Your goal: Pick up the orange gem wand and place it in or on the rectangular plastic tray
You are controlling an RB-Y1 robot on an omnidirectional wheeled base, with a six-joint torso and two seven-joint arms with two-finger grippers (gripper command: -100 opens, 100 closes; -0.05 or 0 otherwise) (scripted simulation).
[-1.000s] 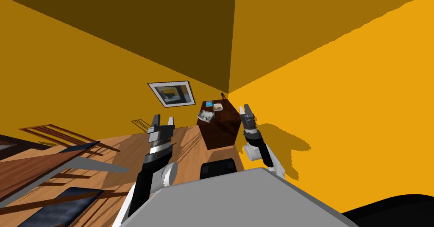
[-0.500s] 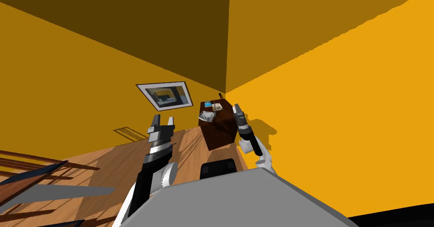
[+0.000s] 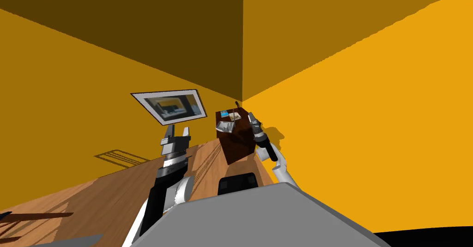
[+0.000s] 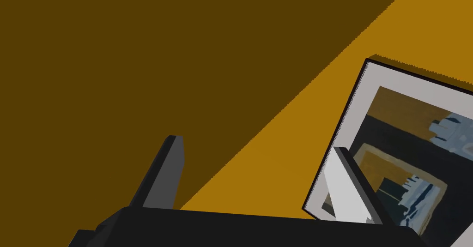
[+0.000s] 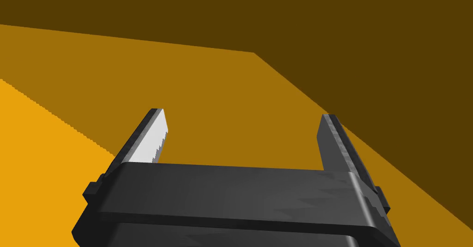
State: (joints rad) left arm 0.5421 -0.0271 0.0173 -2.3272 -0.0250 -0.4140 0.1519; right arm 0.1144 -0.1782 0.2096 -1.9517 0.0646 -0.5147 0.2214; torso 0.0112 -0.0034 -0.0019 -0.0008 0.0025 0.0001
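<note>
A dark brown cabinet (image 3: 238,140) stands in the corner of the orange walls. On its top lie a pale grey tray-like thing (image 3: 225,127), a small blue item (image 3: 224,114) and a beige item (image 3: 234,117). A thin dark stick (image 3: 237,104) rises at the top's far edge; I cannot tell what it is. My right gripper (image 3: 252,117) (image 5: 243,113) is raised by the cabinet's right side, open and holding nothing. My left gripper (image 3: 178,129) (image 4: 256,145) is raised over the floor left of the cabinet, open and holding nothing.
A framed picture (image 3: 168,105) (image 4: 406,156) hangs on the wall left of the cabinet. Wooden floor (image 3: 115,189) stretches between me and the cabinet. Dark furniture edges (image 3: 32,215) show at the lower left corner.
My view has swung, so the picture frame and the furniture at the left slid leftward. My right gripper has come in closer to the cabinet's right side. The left gripper kept its pose.
</note>
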